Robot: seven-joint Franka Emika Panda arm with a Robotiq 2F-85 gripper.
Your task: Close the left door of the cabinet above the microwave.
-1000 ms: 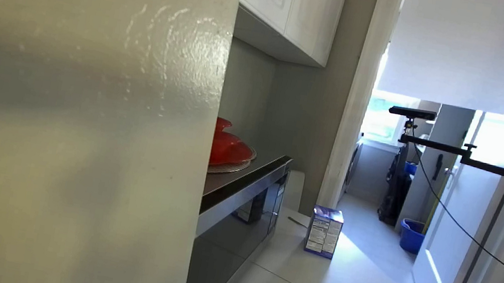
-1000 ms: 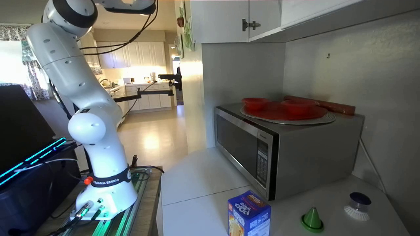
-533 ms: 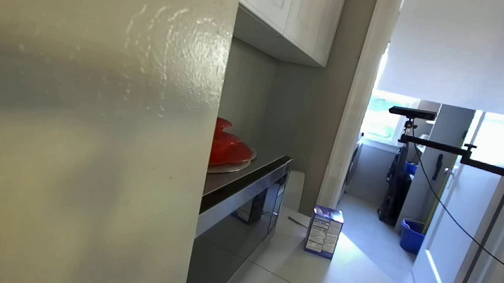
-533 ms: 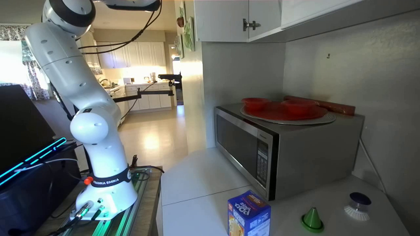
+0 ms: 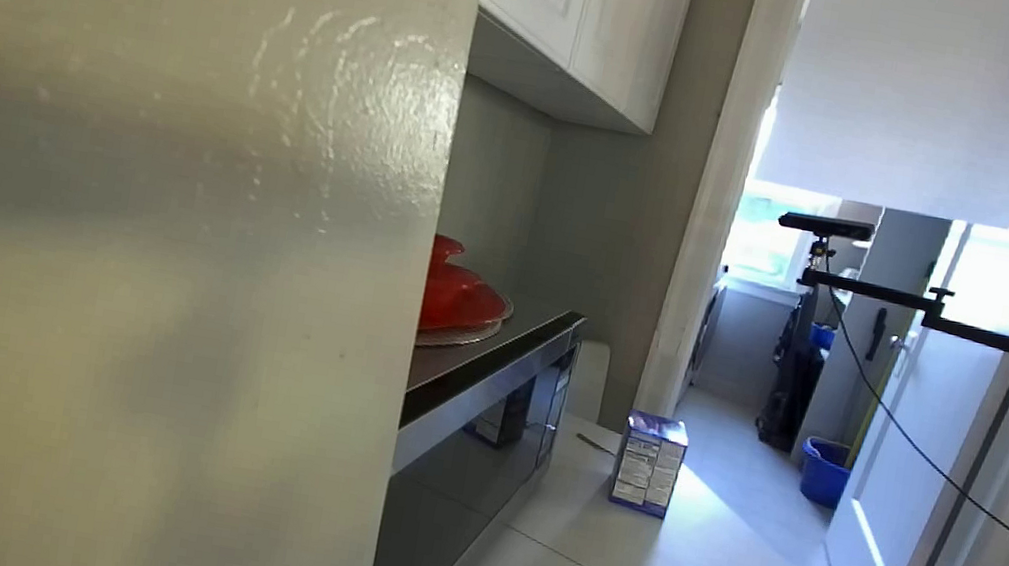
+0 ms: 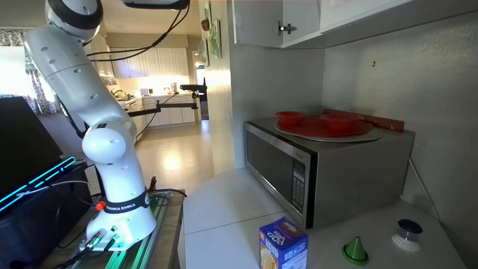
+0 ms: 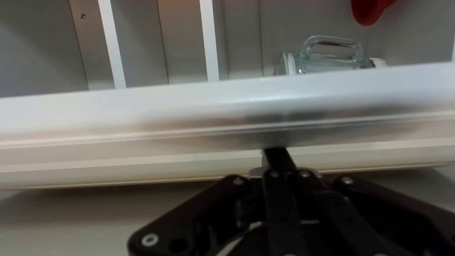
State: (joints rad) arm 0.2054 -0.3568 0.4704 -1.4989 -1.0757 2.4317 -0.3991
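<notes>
Glossy white cabinet door (image 6: 257,24) hangs ajar above the silver boxy microwave (image 6: 328,175); my closed black hand (image 7: 278,156) could skid off that slick face.

Your gripper (image 7: 279,155): black, silvery screw heads (image 7: 150,240). Your arm (image 6: 80,84): white, black band (image 6: 126,203) with white lettering. The cabinet door (image 6: 257,24) you see: white, greyish in shade. Microwave (image 6: 358,179): silver-grey, black front. Dishes (image 6: 291,118): red. Box (image 6: 283,239): blue, white lettering. Cone (image 6: 356,249): green. Brush (image 6: 409,233): dark blue top, white bristles. Curtain (image 6: 43,95): mottled dark-and-pale print. Bucket (image 5: 824,472): bright blue. Light strips (image 6: 50,171): glowing cyan.
</notes>
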